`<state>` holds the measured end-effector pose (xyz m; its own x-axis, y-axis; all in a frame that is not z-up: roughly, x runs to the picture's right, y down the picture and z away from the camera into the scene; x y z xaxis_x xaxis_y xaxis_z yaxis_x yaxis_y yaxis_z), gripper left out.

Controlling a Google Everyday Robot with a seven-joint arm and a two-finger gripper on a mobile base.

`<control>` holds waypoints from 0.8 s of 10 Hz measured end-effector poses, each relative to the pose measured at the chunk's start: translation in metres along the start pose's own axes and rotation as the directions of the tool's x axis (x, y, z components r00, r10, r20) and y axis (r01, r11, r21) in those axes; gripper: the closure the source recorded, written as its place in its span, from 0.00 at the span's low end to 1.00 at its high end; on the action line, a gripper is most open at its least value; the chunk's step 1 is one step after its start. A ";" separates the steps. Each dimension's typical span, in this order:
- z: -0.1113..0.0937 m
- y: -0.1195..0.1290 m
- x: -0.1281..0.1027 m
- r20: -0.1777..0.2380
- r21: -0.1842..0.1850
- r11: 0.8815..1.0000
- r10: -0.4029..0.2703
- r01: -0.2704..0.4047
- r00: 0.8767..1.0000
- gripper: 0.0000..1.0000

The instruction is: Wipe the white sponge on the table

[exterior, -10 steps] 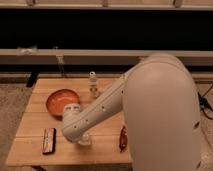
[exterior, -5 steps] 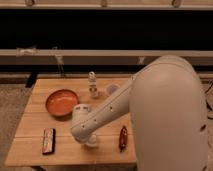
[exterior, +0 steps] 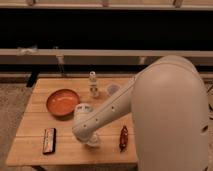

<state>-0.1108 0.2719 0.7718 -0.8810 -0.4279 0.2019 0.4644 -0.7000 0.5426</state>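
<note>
Wooden planks of the table (exterior: 35,110) carry the whole scene, and we find the gripper (exterior: 93,142) down low at the near edge, between the dark rectangular bar (exterior: 49,140) on the left and a red packet (exterior: 123,138) on the right. Its jaws are closed. A small pale shape right at its tip looks to us like the white sponge (exterior: 93,145) pressed to the tabletop, though the wrist hides whether it is truly pinched. The orange bowl (exterior: 62,102) sits further back on the left, with a clear plastic cup (exterior: 113,89) and a small bottle (exterior: 93,84) at the far side. We judge the wiping stroke to be in hand; the next move calls for a sideways sweep with steady downward pressure, steering between bar and packet.
</note>
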 end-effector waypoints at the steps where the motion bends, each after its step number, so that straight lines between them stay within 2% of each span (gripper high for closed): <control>1: 0.000 0.001 -0.001 0.000 -0.001 1.000 0.001 -0.001 1.000 0.86; 8: 0.001 0.001 -0.001 0.001 -0.001 1.000 0.002 -0.002 1.000 0.86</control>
<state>-0.1090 0.2721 0.7727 -0.8801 -0.4285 0.2043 0.4663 -0.6996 0.5414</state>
